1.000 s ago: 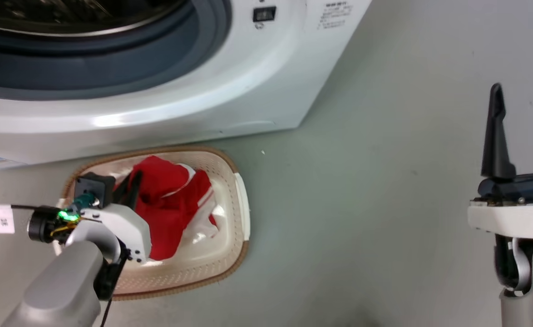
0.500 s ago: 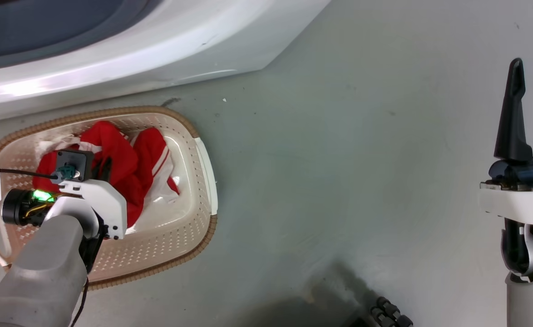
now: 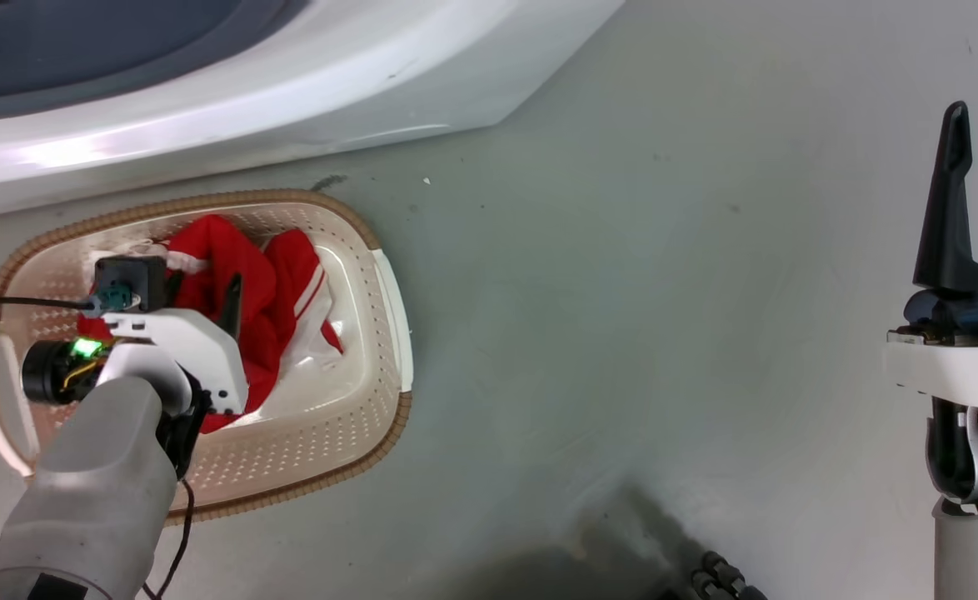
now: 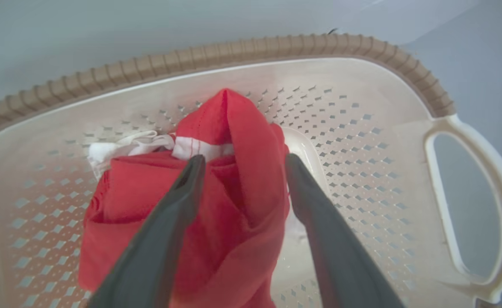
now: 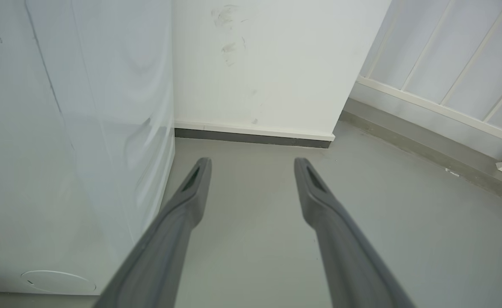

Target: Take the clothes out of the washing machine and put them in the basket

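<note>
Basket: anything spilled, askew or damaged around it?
Nothing stands out. The red clothes lie inside the basket, none seen over its rim or on the floor; the left claw hangs open above them.

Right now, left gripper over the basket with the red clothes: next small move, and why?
Probably lift the left gripper straight up, slowly. Its fingers stand apart, and the clothes lie in the basket, but a red fold bulges between the fingers and might snag.
</note>
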You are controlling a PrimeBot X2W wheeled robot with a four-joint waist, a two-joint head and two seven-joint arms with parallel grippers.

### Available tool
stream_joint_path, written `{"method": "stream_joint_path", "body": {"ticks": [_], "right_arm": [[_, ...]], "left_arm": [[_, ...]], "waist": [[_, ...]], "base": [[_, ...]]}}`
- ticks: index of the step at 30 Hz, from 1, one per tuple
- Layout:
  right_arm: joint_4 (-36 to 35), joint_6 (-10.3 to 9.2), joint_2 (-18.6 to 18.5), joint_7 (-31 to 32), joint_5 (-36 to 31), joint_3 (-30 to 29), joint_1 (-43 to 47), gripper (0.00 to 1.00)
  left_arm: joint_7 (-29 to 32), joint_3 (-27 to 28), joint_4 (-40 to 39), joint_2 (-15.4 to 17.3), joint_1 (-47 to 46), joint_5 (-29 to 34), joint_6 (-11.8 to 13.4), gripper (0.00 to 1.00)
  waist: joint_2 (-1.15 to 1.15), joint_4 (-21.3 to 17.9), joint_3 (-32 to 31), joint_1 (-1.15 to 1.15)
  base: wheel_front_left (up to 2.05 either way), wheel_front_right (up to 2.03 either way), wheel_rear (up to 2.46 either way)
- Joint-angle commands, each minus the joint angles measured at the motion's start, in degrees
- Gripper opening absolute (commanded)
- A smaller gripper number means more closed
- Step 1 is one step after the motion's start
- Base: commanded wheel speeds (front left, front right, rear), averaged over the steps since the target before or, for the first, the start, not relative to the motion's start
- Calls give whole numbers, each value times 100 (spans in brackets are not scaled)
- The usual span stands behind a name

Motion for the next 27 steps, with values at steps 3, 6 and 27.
{"method": "stream_joint_path", "body": {"ticks": [3, 6, 27], "right_arm": [[43, -6, 8, -13, -78, -45, -96, 100], [97, -6, 9, -13, -167, -58, -55, 100], [563, -7, 7, -13, -428, 202, 724, 100]], "left_arm": [[-34, 203, -371, 33, 93, 10, -69, 100], [-28, 517, -820, 106, 290, 98, -71, 100], [-31, 3436, -5140, -696, 3152, 1992, 189, 100]], "waist": [[0, 155, -276, -1], [0, 267, -572, -1], [0, 1064, -2967, -1]], "base": [[0, 0, 0], [0, 0, 0], [0, 0, 0]]}}
